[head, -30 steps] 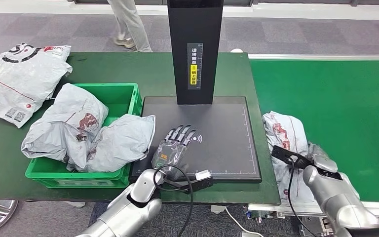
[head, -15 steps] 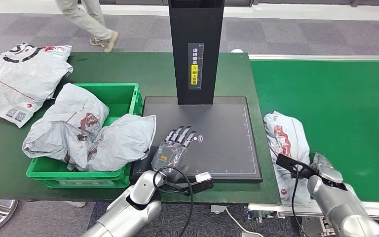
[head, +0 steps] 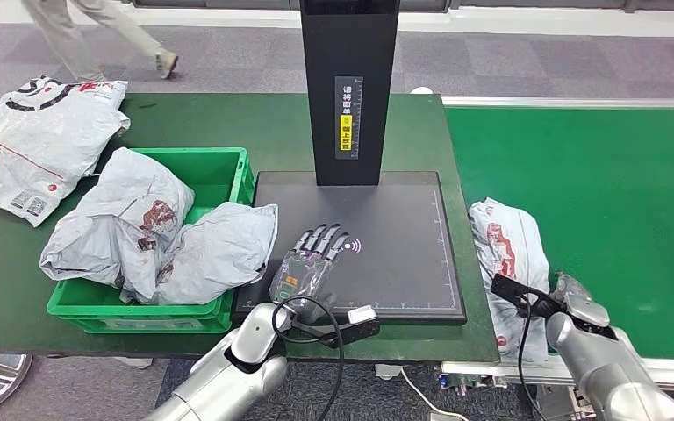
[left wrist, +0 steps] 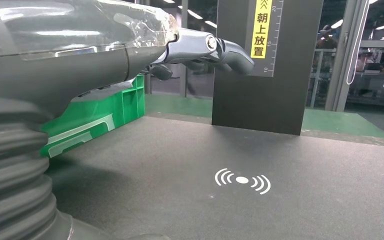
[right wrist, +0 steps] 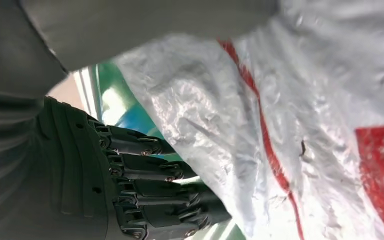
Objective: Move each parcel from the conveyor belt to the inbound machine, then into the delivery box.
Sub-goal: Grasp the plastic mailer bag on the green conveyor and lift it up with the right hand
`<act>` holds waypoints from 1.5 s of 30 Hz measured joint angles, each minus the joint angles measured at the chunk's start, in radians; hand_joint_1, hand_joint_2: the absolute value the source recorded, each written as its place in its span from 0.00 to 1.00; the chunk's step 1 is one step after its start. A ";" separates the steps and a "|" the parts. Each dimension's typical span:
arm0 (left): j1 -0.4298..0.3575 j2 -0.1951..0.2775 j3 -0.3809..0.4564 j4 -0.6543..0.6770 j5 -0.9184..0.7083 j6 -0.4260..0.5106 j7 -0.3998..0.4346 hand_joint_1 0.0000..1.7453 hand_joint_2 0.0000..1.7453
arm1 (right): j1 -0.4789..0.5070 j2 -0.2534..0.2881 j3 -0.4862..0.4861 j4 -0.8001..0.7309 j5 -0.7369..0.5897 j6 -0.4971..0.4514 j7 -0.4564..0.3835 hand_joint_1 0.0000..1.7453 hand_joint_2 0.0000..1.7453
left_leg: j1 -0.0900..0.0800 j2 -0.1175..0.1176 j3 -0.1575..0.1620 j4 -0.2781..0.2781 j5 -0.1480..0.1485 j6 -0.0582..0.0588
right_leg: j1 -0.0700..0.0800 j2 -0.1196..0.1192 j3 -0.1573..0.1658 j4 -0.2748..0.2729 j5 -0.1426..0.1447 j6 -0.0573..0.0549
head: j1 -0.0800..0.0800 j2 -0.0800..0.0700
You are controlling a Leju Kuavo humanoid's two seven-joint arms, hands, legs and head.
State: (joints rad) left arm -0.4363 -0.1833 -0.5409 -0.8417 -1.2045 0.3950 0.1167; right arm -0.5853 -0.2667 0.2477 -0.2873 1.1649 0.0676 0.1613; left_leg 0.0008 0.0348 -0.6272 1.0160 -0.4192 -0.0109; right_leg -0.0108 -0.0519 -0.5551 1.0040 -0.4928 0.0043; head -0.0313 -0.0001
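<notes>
The parcel lies at the near left edge of the conveyor belt, just right of the inbound machine, its long axis running near to far. The right hand is at its near end, dark fingers curled against the plastic; whether they truly grip it I cannot tell. The left hand hovers empty above the machine's plate, fingers extended. The right hand is the nearer; the parcel would go left

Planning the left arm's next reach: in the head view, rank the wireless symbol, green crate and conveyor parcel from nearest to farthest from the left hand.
From the left hand:
1. Wireless symbol, just ahead of the fingertips on the pad.
2. Green crate, to its left.
3. Conveyor parcel, far right, under the right hand.
</notes>
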 joint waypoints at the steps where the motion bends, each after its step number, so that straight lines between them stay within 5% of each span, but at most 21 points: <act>1: 0.001 0.000 0.000 -0.002 -0.002 -0.003 0.000 0.00 1.00 | 0.007 0.000 -0.001 -0.001 -0.010 -0.011 -0.005 1.00 1.00 | 0.000 0.000 0.000 0.000 0.000 0.000 | 0.000 0.000 0.000 0.000 0.000 0.000 | 0.000 0.000; 11: 0.012 0.016 0.000 -0.046 -0.015 -0.044 0.013 0.00 1.00 | 0.059 0.009 -0.055 -0.028 -0.092 -0.111 -0.042 1.00 1.00 | 0.000 0.000 0.001 0.000 0.000 0.000 | 0.001 0.000 0.002 0.000 0.000 0.000 | 0.000 0.000; 18: 0.039 0.034 0.000 -0.096 -0.007 -0.057 0.030 0.00 1.00 | 0.103 0.027 -0.157 -0.059 -0.204 -0.206 -0.152 1.00 1.00 | 0.000 0.000 0.001 0.000 0.000 0.000 | 0.001 0.000 0.002 0.000 0.000 0.000 | 0.000 0.000; 37: 0.063 0.055 0.000 -0.147 -0.016 -0.059 0.043 0.00 1.00 | 0.131 0.065 -0.283 -0.086 -0.270 -0.245 -0.213 1.00 1.00 | 0.000 0.000 0.001 0.000 0.000 0.000 | 0.000 0.000 0.002 0.000 -0.001 0.001 | 0.000 0.000; 41: 0.070 0.060 0.000 -0.155 -0.018 -0.051 0.047 0.00 1.00 | 0.136 0.073 -0.330 -0.096 -0.396 -0.210 -0.300 1.00 1.00 | 0.000 0.000 0.001 0.000 0.000 0.000 | 0.000 0.000 0.001 0.000 -0.001 0.001 | 0.000 0.000; 45: 0.075 0.065 0.000 -0.155 -0.016 -0.024 0.032 0.00 1.00 | 0.160 0.088 -0.438 -0.128 -0.658 -0.043 -0.470 1.00 1.00 | 0.000 -0.001 0.001 0.000 0.000 0.000 | 0.000 0.000 0.001 0.000 -0.001 0.001 | 0.000 0.000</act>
State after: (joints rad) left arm -0.3614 -0.1183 -0.5409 -0.9963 -1.2209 0.3713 0.1486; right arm -0.4257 -0.1787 -0.1905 -0.4152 0.5072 0.0250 -0.3091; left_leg 0.0009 0.0343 -0.6263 1.0155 -0.4197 -0.0107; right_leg -0.0104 -0.0521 -0.5540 1.0039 -0.4937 0.0052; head -0.0313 -0.0002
